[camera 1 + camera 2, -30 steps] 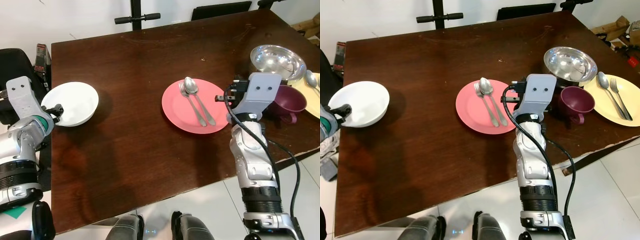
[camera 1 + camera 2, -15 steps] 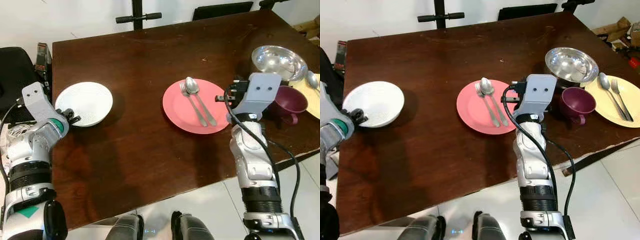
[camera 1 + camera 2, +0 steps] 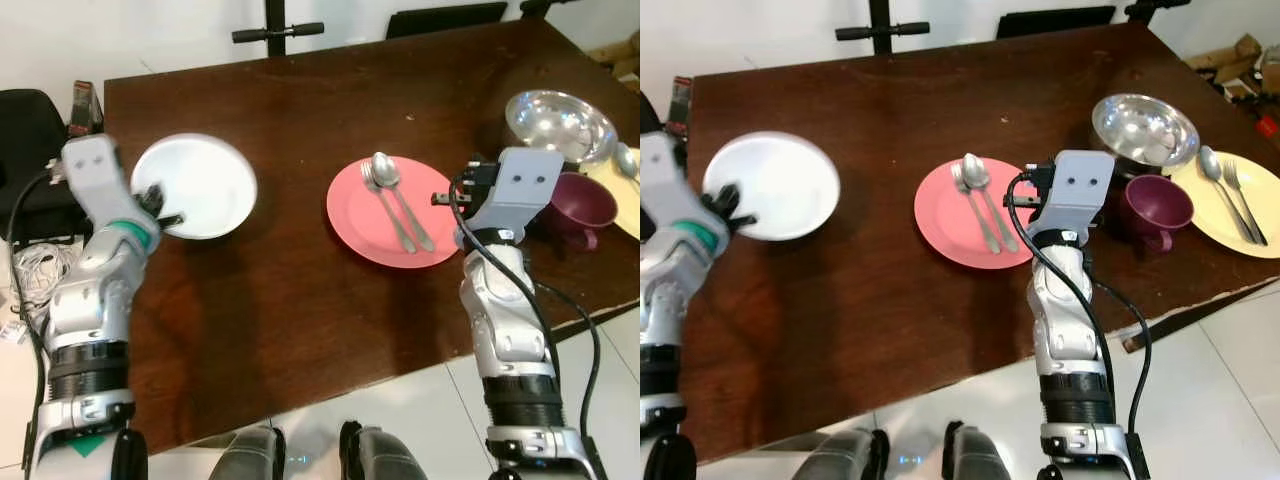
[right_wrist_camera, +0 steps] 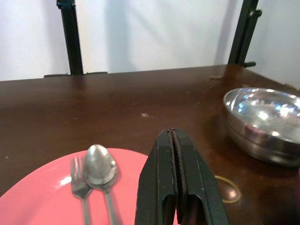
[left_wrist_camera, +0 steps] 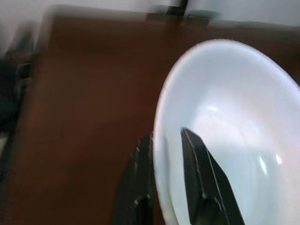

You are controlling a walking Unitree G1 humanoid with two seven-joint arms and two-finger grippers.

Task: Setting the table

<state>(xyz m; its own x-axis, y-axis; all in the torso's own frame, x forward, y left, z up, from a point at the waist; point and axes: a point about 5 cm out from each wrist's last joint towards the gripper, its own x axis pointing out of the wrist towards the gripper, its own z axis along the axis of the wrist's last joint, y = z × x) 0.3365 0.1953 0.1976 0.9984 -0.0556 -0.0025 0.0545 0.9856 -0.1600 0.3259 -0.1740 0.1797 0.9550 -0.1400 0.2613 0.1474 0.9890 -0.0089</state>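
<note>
Left claw [image 3: 165,205] has the white bowl [image 3: 200,183] pinched by its near rim: in the left wrist view one black finger [image 5: 204,183] lies inside the bowl and the other runs outside under the rim, so I read it as clamped on the wall. The bowl is tipped, its open face turned up and somewhat toward the robot, and it looks lifted or half-lifted off the counter [image 3: 300,110]; I cannot tell whether its far edge touches the wood.

What the coming move turns on, as I judge it, is where the bowl lies from the pink plate [image 3: 392,210]. The bowl sits well off to the left of that plate, with a bare stretch of dark counter between them. The left arm is plainly the nearer one and already has the bowl. A round bowl has no long axis to speak of; the grip line runs from the rim toward the bowl's centre, roughly toward the plate.

On the pink plate a spoon [image 3: 390,185] and a fork [image 3: 380,200] lie side by side, heads toward the far edge of the counter, handles slanting toward the near right.

Right claw [image 4: 177,183] is closed on nothing, fingers pressed together, just beside the right rim of the pink plate. Beyond it to the right stand a steel bowl [image 3: 556,121], a maroon cup [image 3: 580,200] and a yellow plate [image 3: 1230,205] with its own cutlery.

If the bowl is meant for the pink plate, the cutlery would be in its way.
</note>
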